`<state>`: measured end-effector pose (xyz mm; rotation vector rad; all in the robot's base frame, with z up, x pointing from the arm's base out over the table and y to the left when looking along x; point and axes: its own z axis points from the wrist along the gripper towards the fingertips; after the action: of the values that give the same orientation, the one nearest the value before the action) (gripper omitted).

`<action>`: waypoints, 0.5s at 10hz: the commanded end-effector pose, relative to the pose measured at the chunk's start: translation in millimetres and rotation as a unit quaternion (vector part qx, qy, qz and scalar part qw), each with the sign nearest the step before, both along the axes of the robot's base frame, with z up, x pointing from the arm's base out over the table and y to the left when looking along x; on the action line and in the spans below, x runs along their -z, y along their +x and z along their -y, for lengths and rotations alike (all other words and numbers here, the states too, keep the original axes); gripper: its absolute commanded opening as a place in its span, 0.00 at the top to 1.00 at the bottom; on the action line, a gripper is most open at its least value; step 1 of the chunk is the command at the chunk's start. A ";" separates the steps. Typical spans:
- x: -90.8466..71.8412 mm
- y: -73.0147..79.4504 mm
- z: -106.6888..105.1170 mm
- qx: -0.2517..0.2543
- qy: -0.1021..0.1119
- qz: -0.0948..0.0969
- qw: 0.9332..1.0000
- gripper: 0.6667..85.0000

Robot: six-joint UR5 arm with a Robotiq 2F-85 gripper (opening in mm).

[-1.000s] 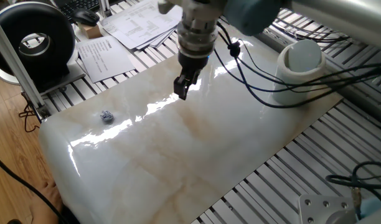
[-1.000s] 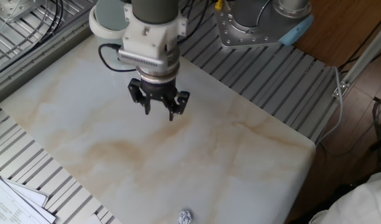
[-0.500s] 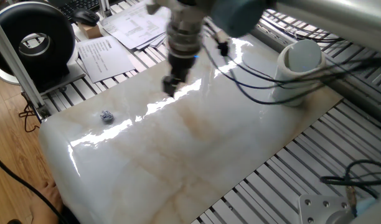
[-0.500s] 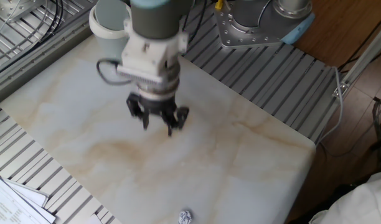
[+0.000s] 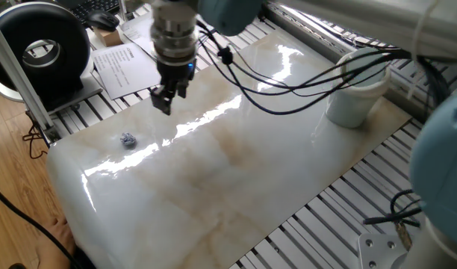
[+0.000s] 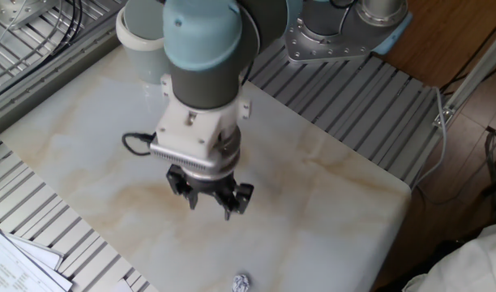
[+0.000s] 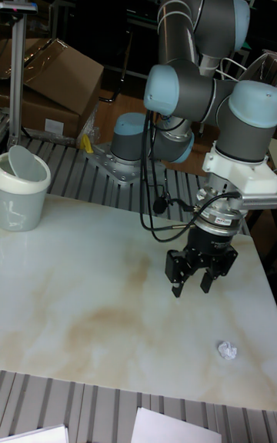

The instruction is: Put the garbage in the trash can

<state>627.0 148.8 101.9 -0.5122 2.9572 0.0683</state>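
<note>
One piece of garbage, a tiny crumpled greyish-white wad [image 5: 128, 140], lies on the marble slab near its corner, also seen as the wad [image 6: 241, 282] and the wad [image 7: 226, 349]. The gripper [image 5: 163, 101] hangs a little above the slab, open and empty, a short way from the wad and not over it. From the other side the gripper [image 6: 210, 207] shows spread fingers, as does the gripper [image 7: 190, 287] in the tall view. The white trash can [image 5: 355, 93] stands at the slab's opposite end, seen again as the trash can [image 6: 137, 36] and the trash can [image 7: 21, 189].
A round black device [image 5: 45, 48] and printed paper sheets [image 5: 128, 67] lie beyond the slab near the wad's end. Black cables [image 5: 288, 82] trail from the arm across the slab. Cardboard boxes [image 7: 54, 81] stand behind the table. Slatted metal table [image 6: 353, 122] surrounds the slab.
The gripper has travelled across the slab away from the trash can and toward the wad's end, staying open. The wad has not moved.
</note>
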 end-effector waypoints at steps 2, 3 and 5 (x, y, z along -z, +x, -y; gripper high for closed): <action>-1.7 13.5 -11.6 0.000 0.007 0.012 1.000 0.31; -1.8 13.1 -12.8 -0.006 0.008 0.011 1.000 0.31; 2.7 16.9 -25.7 -0.006 0.023 0.013 1.000 0.31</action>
<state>638.1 162.0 101.1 -0.5233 2.9340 0.0866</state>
